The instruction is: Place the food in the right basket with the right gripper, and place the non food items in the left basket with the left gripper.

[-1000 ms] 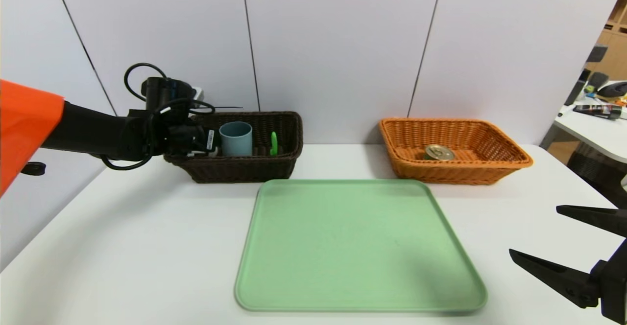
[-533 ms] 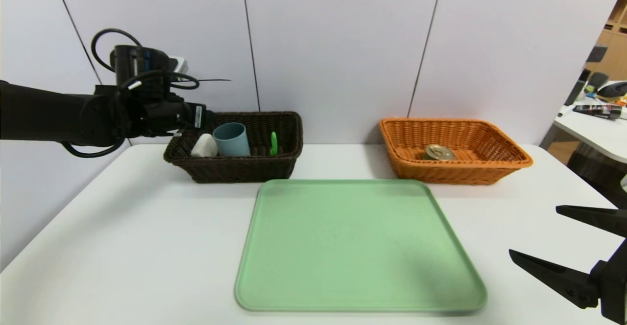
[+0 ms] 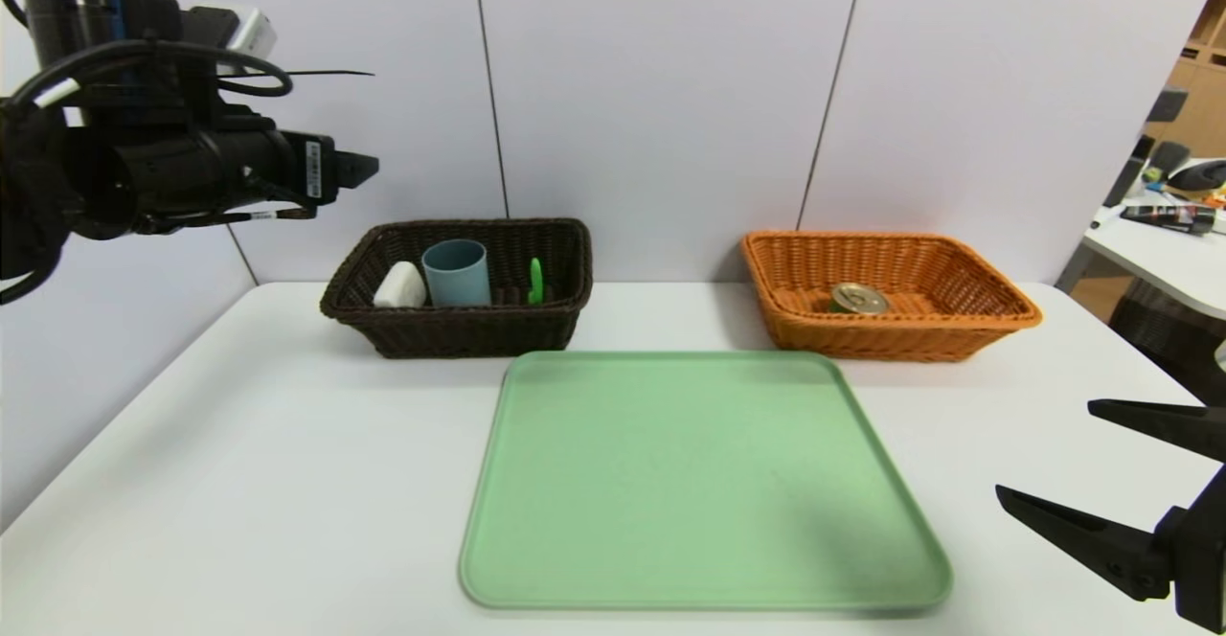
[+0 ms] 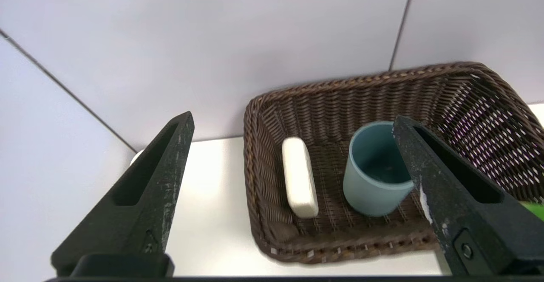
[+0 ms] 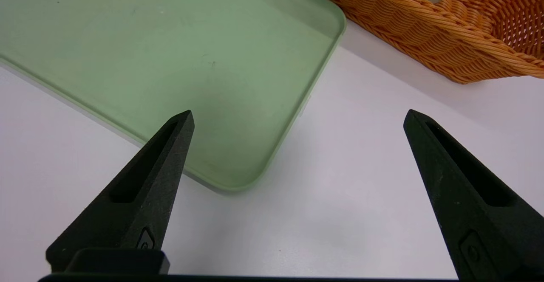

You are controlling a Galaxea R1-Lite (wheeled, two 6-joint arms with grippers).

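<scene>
Left gripper (image 4: 293,118) up above and to the left of the dark brown basket (image 3: 469,334), fingers wide apart, nothing between them. In the head view its tips are mostly hidden, one dark end showing past the wrist housing; the arm behind runs out of the picture at the left edge. Cables loop about it.

Inside the dark basket: a white block (image 4: 299,178), a blue-grey cup (image 4: 376,193) standing upright, and a green item (image 3: 535,282). The front wall cuts off the lower parts of all three in the head view. From the left wrist, one finger covers part of the cup's side, and only a sliver of the green item shows beyond that finger. Can't tell what the green thing is.

Orange basket (image 3: 891,339) on the right holds a can with a ring-pull lid (image 3: 859,299); its lower side is hidden by the front wall. The right wrist view crops this basket and the can.

Green tray (image 3: 704,483) lies bare on the white surface (image 3: 239,483), in front of and between the baskets. Right gripper (image 5: 299,116) parked near the tray's near right corner, fingers wide apart and empty, its body cut by the picture's edge.

Far right, a side table (image 3: 1164,248) with clutter, partly cropped; most of it hard to make out.
</scene>
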